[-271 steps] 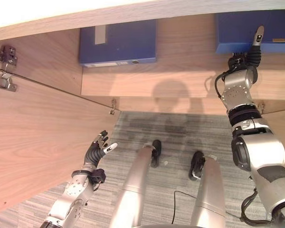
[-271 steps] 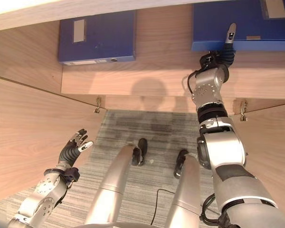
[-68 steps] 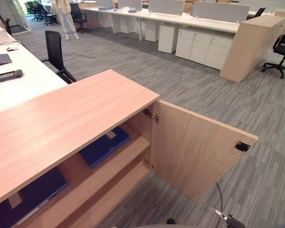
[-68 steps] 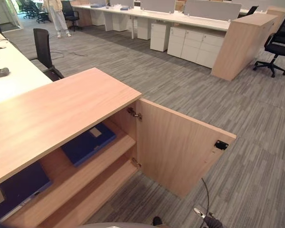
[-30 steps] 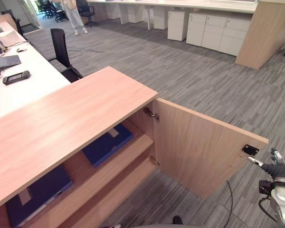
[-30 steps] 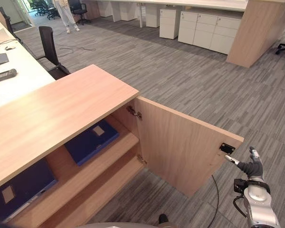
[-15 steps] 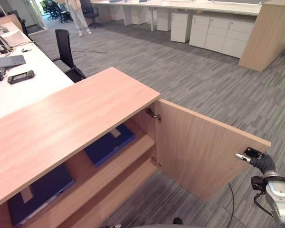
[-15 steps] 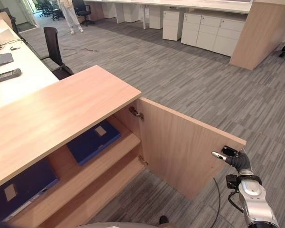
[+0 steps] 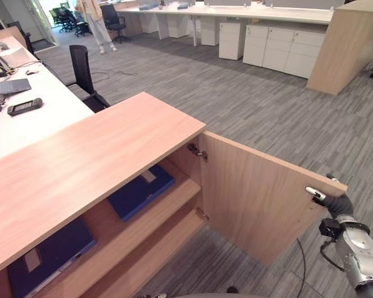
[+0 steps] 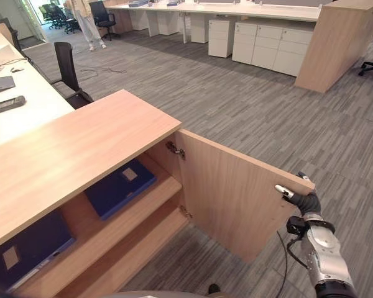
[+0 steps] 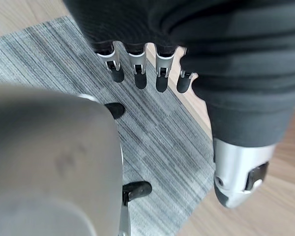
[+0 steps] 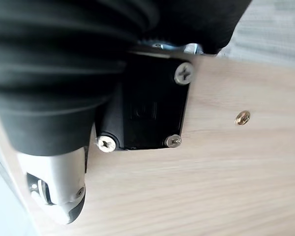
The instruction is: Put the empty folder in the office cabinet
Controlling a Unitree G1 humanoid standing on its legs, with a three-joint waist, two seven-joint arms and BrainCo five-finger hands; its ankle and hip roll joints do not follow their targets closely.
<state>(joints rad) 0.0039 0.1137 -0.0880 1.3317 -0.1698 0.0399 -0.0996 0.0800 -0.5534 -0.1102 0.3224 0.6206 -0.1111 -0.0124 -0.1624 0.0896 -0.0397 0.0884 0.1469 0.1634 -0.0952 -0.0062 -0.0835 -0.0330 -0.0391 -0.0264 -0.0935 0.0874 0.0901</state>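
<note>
Right hand (image 9: 333,202) now at the top free corner of the open cabinet door (image 9: 261,202), over the spot where the black latch plate showed half a second ago; it was just off the edge then, and a second ago well clear below the corner. One finger lies straight along the door's inner face; can't tell how the rest sit. Right wrist view is pressed up against the wood, the black latch plate (image 12: 147,110) right under the hand's cover.

Left hand (image 11: 137,71) hangs over the grey carpet (image 11: 157,142), fingers relaxed, not holding anything.

Door angle looks about the same as in the last frames; the whole picture has shifted a bit, so camera moved.

Cabinet (image 9: 93,167) open. Blue folder (image 9: 140,191) lies flat on the upper shelf near the hinge side, same place as before. A second blue folder (image 9: 50,257) lies flat further along the shelf toward the robot's left.

Behind: white desk (image 9: 25,127) with a handheld console, black chair (image 9: 84,71). Far back, white drawer units (image 9: 280,49) and a person (image 9: 93,18) standing.
</note>
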